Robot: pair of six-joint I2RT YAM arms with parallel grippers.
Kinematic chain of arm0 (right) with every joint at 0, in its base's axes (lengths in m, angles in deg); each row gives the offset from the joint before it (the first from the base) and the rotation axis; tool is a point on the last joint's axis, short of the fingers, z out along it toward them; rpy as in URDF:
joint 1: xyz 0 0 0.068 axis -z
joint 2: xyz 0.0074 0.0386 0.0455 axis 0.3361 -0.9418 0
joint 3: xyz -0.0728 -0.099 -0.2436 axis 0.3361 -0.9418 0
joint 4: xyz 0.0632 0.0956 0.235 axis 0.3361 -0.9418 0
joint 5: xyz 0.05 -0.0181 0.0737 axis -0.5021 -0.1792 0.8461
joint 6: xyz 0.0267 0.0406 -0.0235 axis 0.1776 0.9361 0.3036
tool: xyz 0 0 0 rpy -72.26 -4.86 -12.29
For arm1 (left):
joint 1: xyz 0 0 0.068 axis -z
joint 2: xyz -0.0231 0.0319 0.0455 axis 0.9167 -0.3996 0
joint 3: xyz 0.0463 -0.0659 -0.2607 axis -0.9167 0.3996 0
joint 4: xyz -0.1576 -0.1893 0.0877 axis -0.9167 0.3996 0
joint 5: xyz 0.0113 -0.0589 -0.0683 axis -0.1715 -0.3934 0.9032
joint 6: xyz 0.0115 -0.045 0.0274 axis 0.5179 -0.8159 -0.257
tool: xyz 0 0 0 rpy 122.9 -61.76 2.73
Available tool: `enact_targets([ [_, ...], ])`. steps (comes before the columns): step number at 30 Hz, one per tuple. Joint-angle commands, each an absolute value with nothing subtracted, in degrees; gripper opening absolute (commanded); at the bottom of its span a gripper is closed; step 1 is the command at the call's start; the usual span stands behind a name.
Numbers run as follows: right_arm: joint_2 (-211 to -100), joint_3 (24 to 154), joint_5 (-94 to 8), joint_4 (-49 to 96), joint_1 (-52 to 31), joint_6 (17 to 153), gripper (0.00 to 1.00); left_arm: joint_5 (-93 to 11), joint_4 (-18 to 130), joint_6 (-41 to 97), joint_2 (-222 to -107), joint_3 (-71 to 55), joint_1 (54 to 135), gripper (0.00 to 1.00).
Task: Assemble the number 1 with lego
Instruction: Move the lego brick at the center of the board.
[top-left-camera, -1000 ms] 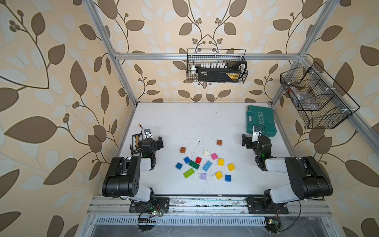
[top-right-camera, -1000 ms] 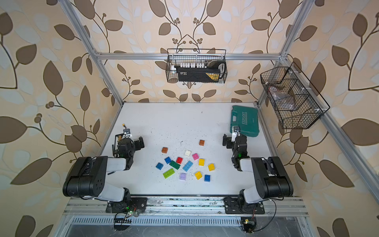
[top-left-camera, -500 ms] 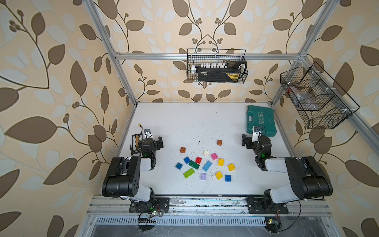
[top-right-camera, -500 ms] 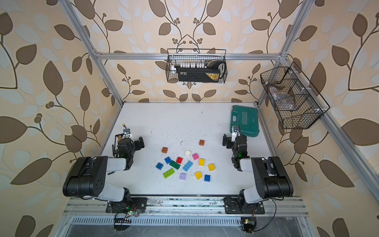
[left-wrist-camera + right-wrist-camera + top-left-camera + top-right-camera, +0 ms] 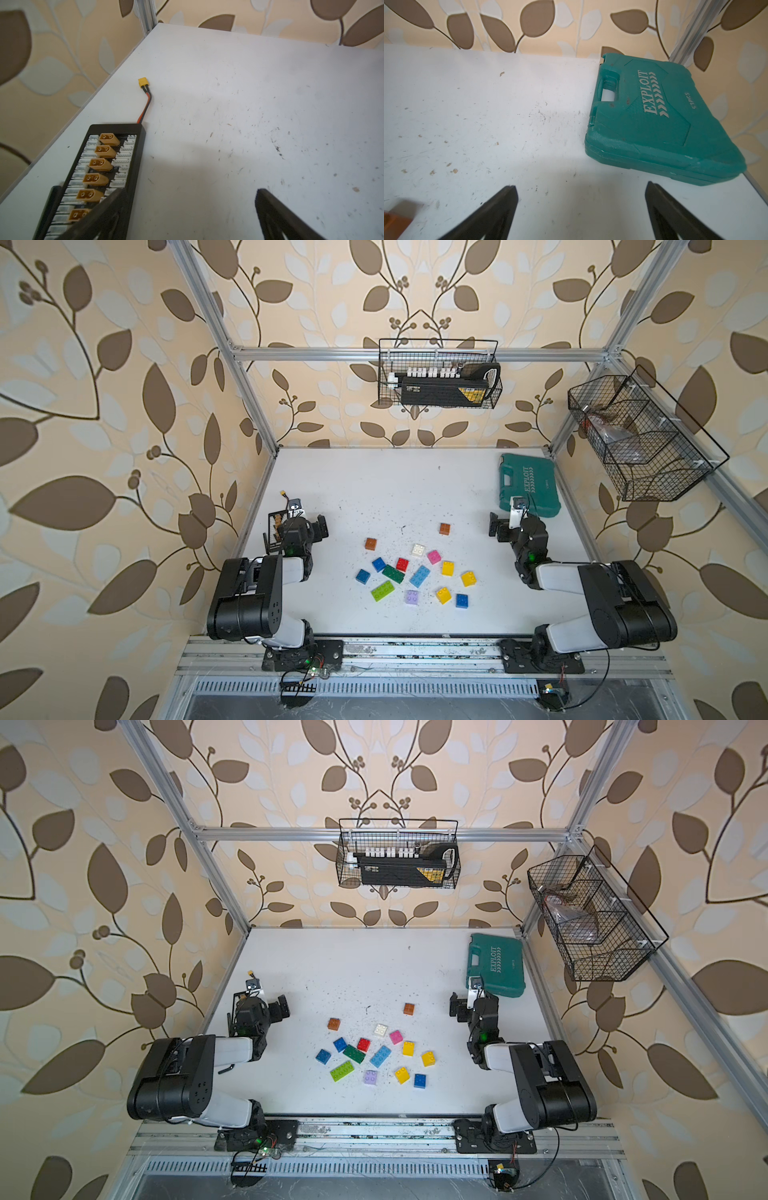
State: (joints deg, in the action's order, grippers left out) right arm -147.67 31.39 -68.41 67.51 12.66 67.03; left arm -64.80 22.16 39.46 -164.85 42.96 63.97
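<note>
The lego lies loose in the middle of the white table (image 5: 374, 481) in both top views. Several small bricks are scattered there: two brown ones (image 5: 371, 544) (image 5: 445, 529), white (image 5: 418, 549), pink (image 5: 434, 556), red (image 5: 402, 564), a lime long one (image 5: 382, 590), lilac (image 5: 412, 596), and blue and yellow ones (image 5: 419, 1080) (image 5: 408, 1048). My left gripper (image 5: 297, 531) (image 5: 190, 193) rests open at the table's left side, well away from the bricks. At the right side my right gripper (image 5: 515, 526) (image 5: 581, 186) is open and empty, with a blurred brown brick (image 5: 392, 224) beside it.
A teal tool case (image 5: 528, 485) (image 5: 654, 116) lies at the back right, just beyond the right gripper. A black charging board with yellow plugs (image 5: 104, 176) sits by the left edge, under one left finger. Wire baskets (image 5: 438, 373) (image 5: 636, 435) hang on the back and right frame.
</note>
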Motion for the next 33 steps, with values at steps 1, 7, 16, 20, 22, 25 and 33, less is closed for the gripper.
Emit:
enact_targets([
  [1,-136.42,38.63,-73.87,47.65,9.46,68.15,0.99,-72.66,43.3,33.73,-159.06,31.99,64.87,0.99],
  [7,-123.14,56.6,-65.85,13.88,7.25,84.46,1.0,-73.02,93.01,12.72,-160.1,1.52,66.79,0.99],
  [16,-129.97,75.86,-44.55,-25.28,4.08,90.59,0.95,-58.79,114.59,17.15,-147.34,-6.92,67.24,0.99],
  [20,-129.78,77.64,-61.84,-32.76,-17.45,100.97,0.95,-50.94,121.42,15.47,-142.6,-6.81,67.33,0.99],
  [22,-130.59,77.23,-65.16,-33.61,-25.16,106.88,0.94,-50.99,126.92,14.18,-142.49,-8.46,67.33,0.99],
  [25,-133.6,76.28,-69.34,-31.91,-35.79,112.85,0.93,-47.21,130.28,15.73,-139.17,-8.61,67.33,0.99],
  [33,-149.3,79.49,-73.59,-28.34,-49.69,121.91,0.92,-39.42,132.82,16.74,-131.28,-6.05,69.26,0.99],
])
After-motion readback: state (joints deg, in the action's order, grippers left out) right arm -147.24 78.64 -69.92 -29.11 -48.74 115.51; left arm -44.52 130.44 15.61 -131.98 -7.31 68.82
